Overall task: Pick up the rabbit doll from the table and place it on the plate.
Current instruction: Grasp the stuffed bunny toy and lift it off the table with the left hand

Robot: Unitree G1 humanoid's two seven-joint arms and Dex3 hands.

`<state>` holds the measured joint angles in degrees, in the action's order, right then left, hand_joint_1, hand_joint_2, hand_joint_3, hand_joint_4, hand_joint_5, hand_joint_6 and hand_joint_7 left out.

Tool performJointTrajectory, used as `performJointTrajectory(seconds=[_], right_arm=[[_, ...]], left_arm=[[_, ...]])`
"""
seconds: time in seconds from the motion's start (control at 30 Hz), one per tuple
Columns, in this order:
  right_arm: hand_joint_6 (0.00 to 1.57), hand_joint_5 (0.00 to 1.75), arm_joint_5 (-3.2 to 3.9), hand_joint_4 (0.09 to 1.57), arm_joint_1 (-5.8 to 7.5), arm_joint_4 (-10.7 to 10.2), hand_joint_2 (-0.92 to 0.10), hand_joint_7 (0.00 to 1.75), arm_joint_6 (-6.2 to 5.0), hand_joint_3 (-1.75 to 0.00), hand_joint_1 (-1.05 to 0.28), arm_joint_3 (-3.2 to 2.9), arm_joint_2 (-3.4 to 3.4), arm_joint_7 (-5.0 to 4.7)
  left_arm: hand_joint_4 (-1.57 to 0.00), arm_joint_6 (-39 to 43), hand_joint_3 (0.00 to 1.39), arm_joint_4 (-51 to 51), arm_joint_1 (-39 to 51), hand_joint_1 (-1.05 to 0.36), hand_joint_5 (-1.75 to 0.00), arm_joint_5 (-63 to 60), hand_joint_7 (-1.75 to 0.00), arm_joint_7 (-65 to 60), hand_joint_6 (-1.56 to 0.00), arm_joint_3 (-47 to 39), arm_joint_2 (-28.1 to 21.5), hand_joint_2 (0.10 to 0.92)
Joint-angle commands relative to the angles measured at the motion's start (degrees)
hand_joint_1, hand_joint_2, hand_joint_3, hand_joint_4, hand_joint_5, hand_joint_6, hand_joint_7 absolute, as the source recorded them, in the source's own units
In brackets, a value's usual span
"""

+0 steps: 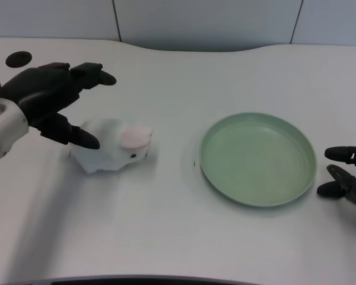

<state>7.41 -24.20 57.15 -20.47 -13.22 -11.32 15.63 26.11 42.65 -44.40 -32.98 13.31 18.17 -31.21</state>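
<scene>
White table [166, 225], dark round hole [18, 59] at its far left corner, grey wall panels [207, 21] behind

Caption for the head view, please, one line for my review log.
Left hand open above the rabbit doll, which lies on the table left of the empty green plate.

Over by the rabbit doll we see the robot's body: a matte black left hand [47, 101] with thick, rounded fingers on a glossy silver forearm [1, 129] with a thin dark cable at the wrist, and matching black fingers opposite.
</scene>
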Motion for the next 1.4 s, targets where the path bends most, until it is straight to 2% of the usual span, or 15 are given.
performJointTrajectory(seconds=[0.03, 0.07, 0.2, 0.33, 0.43, 0.7, 0.83, 1.03, 1.2, 1.23, 1.33, 1.4], right_arm=[[0.55, 0.94, 0.33, 0.8, 0.96, -0.5, -0.87, 0.9, -0.12, 0.0, -0.93, -0.17, -0.59, -0.1], [0.55, 0.94, 0.19, 0.8, 1.05, -0.7, -0.87, 0.9, -0.1, 0.0, -0.93, -0.1, -0.62, -0.32], [0.56, 0.93, 0.38, 0.81, 1.43, -1.0, -0.87, 0.9, -0.36, 0.0, -0.92, -0.23, -0.47, -0.29], [0.55, 0.93, -0.22, 0.81, 2.26, -2.3, -0.88, 0.91, 0.02, 0.0, -0.91, 0.18, -0.44, -1.25], [0.55, 0.93, 0.07, 0.81, 2.83, -3.1, -0.88, 0.92, -0.22, 0.0, -0.9, 0.16, -0.38, -0.82], [0.54, 0.93, 1.13, 0.82, 3.94, -4.6, -0.87, 0.92, 0.05, 0.0, -0.87, -0.38, 0.01, 0.08], [0.54, 0.92, 0.93, 0.83, 4.63, -5.1, -0.88, 0.91, -0.39, 0.0, -0.88, -0.27, -0.09, 0.18], [0.53, 0.91, 0.27, 0.8, 5.63, -6.8, -0.89, 0.91, 0.15, -0.01, -0.89, 0.15, -0.25, -0.41], [0.52, 0.92, 0.58, 0.78, 6.25, -7.4, -0.89, 0.93, -0.44, 0.0, -0.88, -0.11, -0.04, -0.34], [0.52, 0.92, 0.48, 0.78, 6.35, -7.5, -0.89, 0.93, -0.38, 0.0, -0.88, -0.06, -0.05, -0.48], [0.52, 0.93, 0.85, 0.79, 6.68, -8.2, -0.89, 0.93, 0.14, 0.0, -0.88, -0.18, 0.07, -0.28], [0.53, 0.94, 0.77, 0.81, 7.07, -8.7, -0.89, 0.94, 0.09, 0.0, -0.88, -0.1, 0.06, -0.29]], left_arm=[[0.0, -2.0, 0.01, 4.0, -3.3, -0.91, -0.31, -1.8, -0.27, 3.0, -0.02, 3.1, 2.0, 0.917], [0.0, -2.5, 0.01, 5.5, -4.4, -0.91, -0.26, -2.3, -0.22, 3.8, -0.01, 4.2, 2.7, 0.919], [0.0, -4.2, 0.02, 11.1, -7.8, -0.92, -0.14, -3.5, -0.1, 5.6, 0.0, 6.9, 5.4, 0.92], [0.0, -5.8, 0.02, 16.4, -10.9, -0.94, -0.04, -5.1, -0.04, 5.1, 0.0, 9.7, 8.5, 0.92], [0.0, -7.0, 0.03, 19.8, -12.7, -0.96, 0.0, -6.3, -0.01, 4.4, 0.0, 11.4, 10.4, 0.921], [0.0, -12.0, 0.09, 28.8, -16.5, -1.0, 0.0, -13.0, 0.0, -1.5, 0.0, 18.0, 15.0, 0.921], [0.0, -14.4, 0.06, 31.5, -16.1, -1.0, 0.0, -17.0, 0.0, -7.4, 0.0, 22.2, 16.2, 0.906], [0.0, -16.1, 0.04, 33.1, -16.3, -1.03, 0.0, -20.2, 0.0, -11.8, 0.0, 25.8, 17.1, 0.921], [-0.01, -15.5, 0.01, 33.8, -16.1, -0.95, -0.01, -20.3, 0.0, -14.0, 0.0, 26.1, 17.5, 0.874], [-0.04, -15.2, 0.0, 33.8, -15.9, -0.94, -0.02, -20.5, 0.0, -15.0, 0.0, 26.3, 17.5, 0.864], [-0.12, -14.3, 0.0, 34.1, -15.2, -0.9, -0.06, -20.0, -0.02, -17.6, -0.04, 26.2, 17.7, 0.848], [-0.2, -13.9, 0.0, 34.5, -14.7, -0.85, -0.1, -19.3, -0.05, -19.0, -0.13, 25.7, 18.0, 0.828]])
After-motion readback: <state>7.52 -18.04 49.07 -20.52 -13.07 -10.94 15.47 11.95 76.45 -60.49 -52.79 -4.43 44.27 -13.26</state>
